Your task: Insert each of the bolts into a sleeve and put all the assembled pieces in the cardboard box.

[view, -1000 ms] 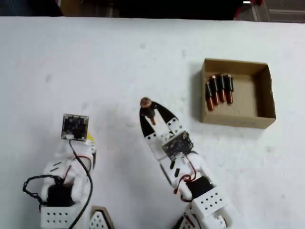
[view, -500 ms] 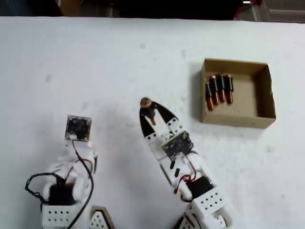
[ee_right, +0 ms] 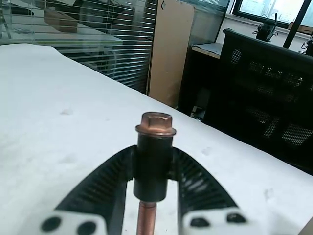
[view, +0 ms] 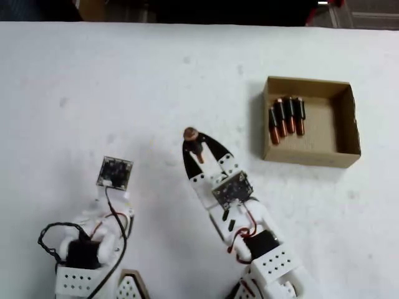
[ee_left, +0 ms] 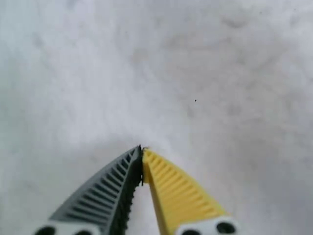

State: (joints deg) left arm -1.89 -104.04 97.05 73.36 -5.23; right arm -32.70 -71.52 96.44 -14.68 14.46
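Right pincer (view: 195,148) grips the sleeve (ee_right: 152,169), bolt (ee_right: 155,123) inside, upright, well apart from the cardboard box (view: 312,156). Left pincer (ee_left: 142,152) hangs tips-together over the surface (view: 112,81).

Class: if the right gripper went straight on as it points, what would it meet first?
Probably nothing: the right gripper points across bare table; the cardboard box lies off its line.

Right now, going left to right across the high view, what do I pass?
Left arm → right gripper holding a sleeved bolt → cardboard box with four assembled pieces inside.
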